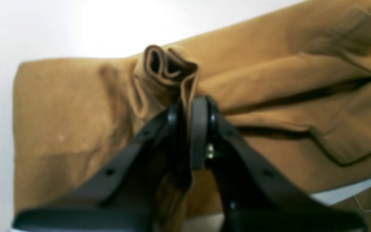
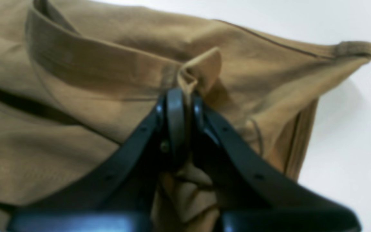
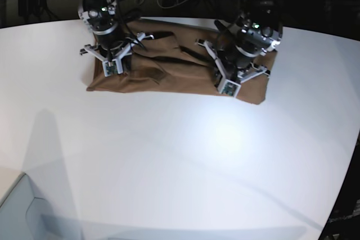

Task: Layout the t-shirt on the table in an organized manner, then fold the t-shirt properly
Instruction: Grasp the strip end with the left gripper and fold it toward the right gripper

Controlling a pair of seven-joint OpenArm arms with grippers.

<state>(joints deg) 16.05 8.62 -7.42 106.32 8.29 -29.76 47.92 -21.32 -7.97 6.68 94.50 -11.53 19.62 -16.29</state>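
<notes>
2 arms sit low over the shirt [image 3: 169,74], which lies bunched along the far side of the worktop [image 3: 185,161], its long axis running across the base view from one arm to the other. The left gripper [image 1: 188,106] has its fingers [image 1: 199,129] pressed together on a pinched-up fold of brown cloth, which stands up in a small loop just past the tips. The right gripper [image 2: 185,100] is likewise clamped on a ridge of cloth; in its wrist view this ridge sits close to a ribbed band, probably the collar, though the blur leaves that uncertain. No tag is visible.

Each arm holds its own end, so neither needs to reach: in the base view the left gripper [image 3: 229,85] is at that view's right end of the shirt and the right gripper [image 3: 112,67] is at its left end. The cloth between them sags in creases rather than lying taut. Beyond both pairs of fingers the shirt spreads outward toward bare white surface.

Judging from this, the layout step is not finished. The next move likely turns on bringing the left grip in toward the right one along that long axis, keeping both pinches level so the cloth does not twist or slip free.
</notes>
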